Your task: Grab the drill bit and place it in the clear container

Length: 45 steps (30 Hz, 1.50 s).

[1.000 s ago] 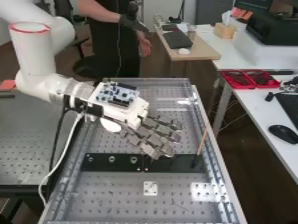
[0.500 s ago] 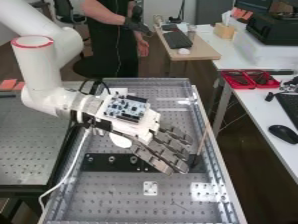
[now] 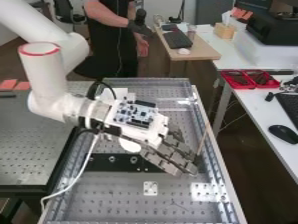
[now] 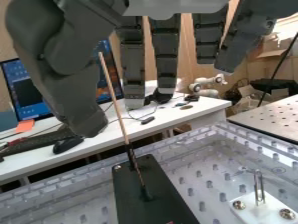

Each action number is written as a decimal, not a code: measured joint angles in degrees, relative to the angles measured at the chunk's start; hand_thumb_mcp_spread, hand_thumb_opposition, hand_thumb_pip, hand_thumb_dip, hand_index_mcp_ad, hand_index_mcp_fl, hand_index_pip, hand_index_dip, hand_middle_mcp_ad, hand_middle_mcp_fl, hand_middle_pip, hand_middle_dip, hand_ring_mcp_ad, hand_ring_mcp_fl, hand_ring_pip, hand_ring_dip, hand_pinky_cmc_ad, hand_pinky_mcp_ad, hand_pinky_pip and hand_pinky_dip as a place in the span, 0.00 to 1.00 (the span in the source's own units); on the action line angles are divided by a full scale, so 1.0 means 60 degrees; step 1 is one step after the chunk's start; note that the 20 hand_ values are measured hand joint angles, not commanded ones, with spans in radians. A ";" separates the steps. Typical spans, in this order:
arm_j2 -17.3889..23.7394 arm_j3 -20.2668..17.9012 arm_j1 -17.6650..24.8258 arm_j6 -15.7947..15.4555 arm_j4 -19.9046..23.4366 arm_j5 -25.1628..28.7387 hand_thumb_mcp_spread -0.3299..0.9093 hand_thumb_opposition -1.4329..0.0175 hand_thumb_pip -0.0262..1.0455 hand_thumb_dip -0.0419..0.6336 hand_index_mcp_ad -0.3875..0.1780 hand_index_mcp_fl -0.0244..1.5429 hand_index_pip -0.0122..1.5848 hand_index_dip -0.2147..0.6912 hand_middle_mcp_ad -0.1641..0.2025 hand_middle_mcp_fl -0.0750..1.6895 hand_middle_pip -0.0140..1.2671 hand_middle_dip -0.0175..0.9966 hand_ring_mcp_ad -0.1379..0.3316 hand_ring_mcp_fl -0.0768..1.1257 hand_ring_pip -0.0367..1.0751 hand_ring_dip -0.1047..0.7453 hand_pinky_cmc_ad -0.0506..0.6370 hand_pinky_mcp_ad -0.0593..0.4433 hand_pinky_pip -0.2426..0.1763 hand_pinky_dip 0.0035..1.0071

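The hand [image 3: 169, 154] is over the right part of the black bar [image 3: 103, 162], its fingers straight and pointing down-right, close beside a thin tan rod [image 3: 203, 138]. That rod, presumably the drill bit, leans slightly above the bar's right end. In the wrist view the hand [image 4: 165, 56] hangs with straight fingers and its thumb apart from them. Between thumb and fingers stands the rod [image 4: 113, 92], tan above and dark at its foot on the black bar [image 4: 149, 202]. Contact cannot be told. A separate clear container with raised rims sits on the bench; its perforated surface [image 3: 110, 200] looks glossy and see-through.
A small white plate [image 3: 151, 188] is fixed nearer the bench's near end, and a metal rail [image 3: 219, 172] runs along the right side. A white cable [image 3: 81, 172] trails from the arm at left. Side table at right holds red trays [image 3: 241, 84] and a mouse [image 3: 284, 133].
The arm has moved right and toward the bench's near end, bringing the hand from left of the rod to close beside it. The rod has kept its place.
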 joint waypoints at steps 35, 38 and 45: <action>-0.1265 0.1341 -0.0248 0.0085 -0.0332 -0.0533 0.62 0.38 0.65 0.57 0.64 0.03 0.96 0.62 0.74 0.21 0.11 0.52 0.83 0.07 0.11 0.24 0.53 0.55 0.30 0.20; -0.1316 0.1400 -0.0257 0.0072 -0.0380 -0.0585 0.63 0.39 0.64 0.57 0.63 0.05 0.96 0.62 0.73 0.21 0.11 0.52 0.83 0.08 0.11 0.24 0.53 0.54 0.32 0.19; -0.1377 0.1463 -0.0278 0.0026 -0.0468 -0.0724 0.63 0.38 0.63 0.58 0.63 0.09 0.96 0.62 0.73 0.21 0.11 0.52 0.83 0.08 0.11 0.24 0.53 0.55 0.32 0.19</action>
